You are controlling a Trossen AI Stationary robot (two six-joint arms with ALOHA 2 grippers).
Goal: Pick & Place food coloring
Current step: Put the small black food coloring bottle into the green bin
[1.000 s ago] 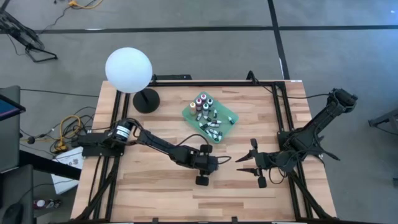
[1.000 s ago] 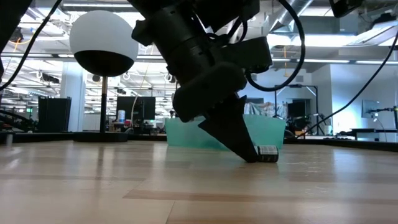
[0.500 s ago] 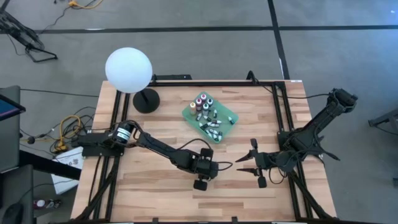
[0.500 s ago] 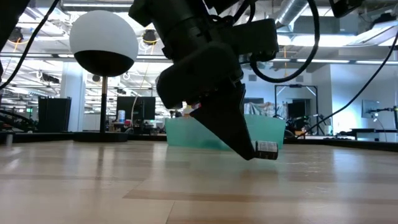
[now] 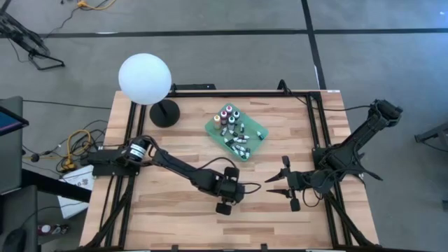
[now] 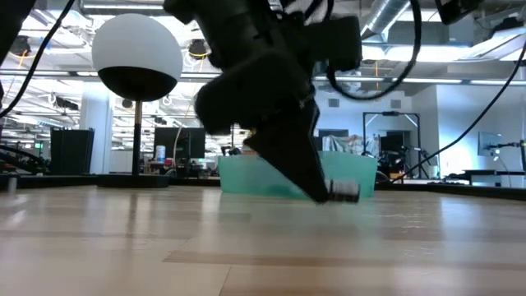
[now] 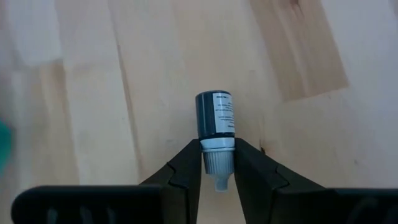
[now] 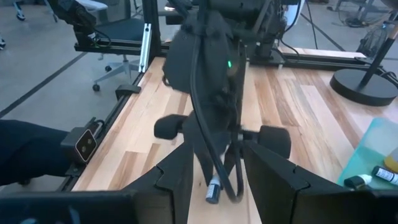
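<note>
- Left gripper [image 7: 216, 171]: fingers closed on one food coloring bottle [image 7: 216, 118], pinching it at the pale cap end; the dark labelled body sticks out past the fingertips.
- Position, high view: left gripper [image 5: 227, 198] sits over the table [image 5: 161, 217] near its front-centre, well apart from the green tray [image 5: 257, 131].
- Low view: the held bottle [image 6: 343, 191] hangs at the tip of the dark fingers, lying roughly level and just above the wood; whether it touches the surface cannot be told.
- Right wrist view: the same bottle [image 8: 212, 190] shows at the lower end of the left arm's gripper, cap end upward between the fingers.
- Right gripper [image 5: 281, 183]: waits over the table's front-right area, fingers spread apart, nothing between them.
- Tray contents: the remaining food coloring bottles [image 5: 234, 131] lie clustered in the green tray, several upright with coloured caps toward the back, others lying on their sides.
- Tray location: rear-centre of the table, between the two arms' bases.
- Other items: a white globe lamp [image 5: 145, 79] on a dark round base stands at the table's rear-left corner.
</note>
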